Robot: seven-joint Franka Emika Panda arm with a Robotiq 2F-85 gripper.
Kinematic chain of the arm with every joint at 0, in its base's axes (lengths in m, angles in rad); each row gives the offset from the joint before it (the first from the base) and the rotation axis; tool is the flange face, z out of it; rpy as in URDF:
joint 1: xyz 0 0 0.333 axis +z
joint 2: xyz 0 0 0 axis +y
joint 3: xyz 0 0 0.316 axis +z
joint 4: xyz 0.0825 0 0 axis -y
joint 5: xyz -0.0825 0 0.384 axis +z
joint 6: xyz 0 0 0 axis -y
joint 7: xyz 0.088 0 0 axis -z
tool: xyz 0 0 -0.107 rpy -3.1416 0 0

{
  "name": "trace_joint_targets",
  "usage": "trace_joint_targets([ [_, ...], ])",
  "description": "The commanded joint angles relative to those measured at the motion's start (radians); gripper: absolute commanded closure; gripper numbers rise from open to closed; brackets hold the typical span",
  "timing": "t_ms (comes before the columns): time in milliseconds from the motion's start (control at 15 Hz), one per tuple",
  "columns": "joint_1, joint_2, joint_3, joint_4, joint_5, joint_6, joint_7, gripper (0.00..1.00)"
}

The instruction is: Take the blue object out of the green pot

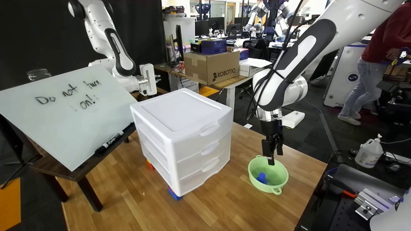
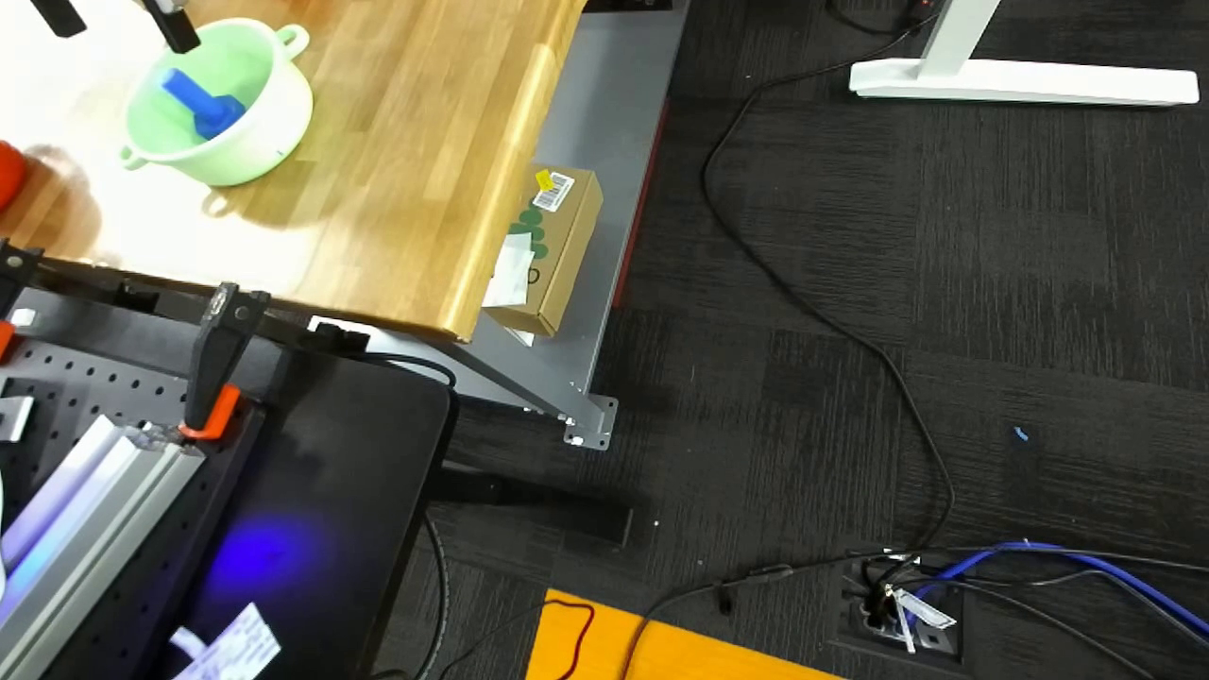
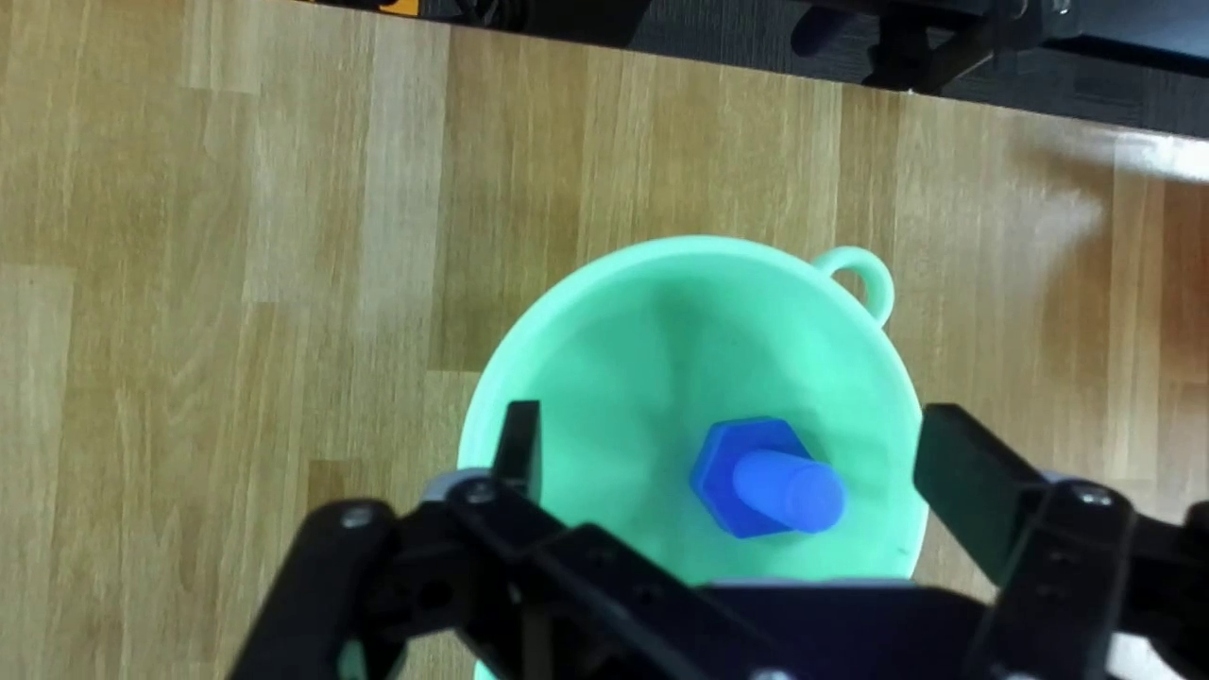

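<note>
The pale green pot (image 1: 278, 175) stands upright on the wooden table, also seen in an exterior view (image 2: 279, 123) and in the wrist view (image 3: 614, 378). The blue object (image 3: 770, 477), a bolt-like piece with a hexagonal base and a round stem, lies inside the pot with its stem tilted up; it shows in both exterior views (image 1: 261, 178) (image 2: 215, 111). My gripper (image 3: 732, 416) points down above the pot, fingers wide apart and empty, with the blue object between them in the wrist picture. It shows in both exterior views (image 1: 275, 158) (image 2: 126, 36).
A white drawer unit (image 1: 186, 109) stands beside the pot, with a blue brick (image 1: 175, 194) at its base. A whiteboard (image 1: 70, 109) leans on a dark stand. A red-orange thing (image 2: 9, 173) sits near the pot. The table edge (image 2: 515, 179) and a black cart (image 2: 331, 453) are close.
</note>
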Motion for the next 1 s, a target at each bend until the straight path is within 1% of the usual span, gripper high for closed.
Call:
trace_joint_targets([
  [0, -0.005, 0.020, 0.017, 0.035, -0.017, -0.033, 0.039, 0.00],
  [267, 0.004, 0.080, 0.023, 0.080, -0.038, -0.044, 0.105, 0.00],
  [533, 0.012, 0.185, 0.027, 0.150, -0.070, -0.069, 0.164, 0.00],
  [733, 0.029, 0.254, 0.032, 0.211, -0.095, -0.106, 0.215, 0.00],
  [933, 0.043, 0.294, 0.033, 0.263, -0.109, -0.153, 0.248, 0.00],
])
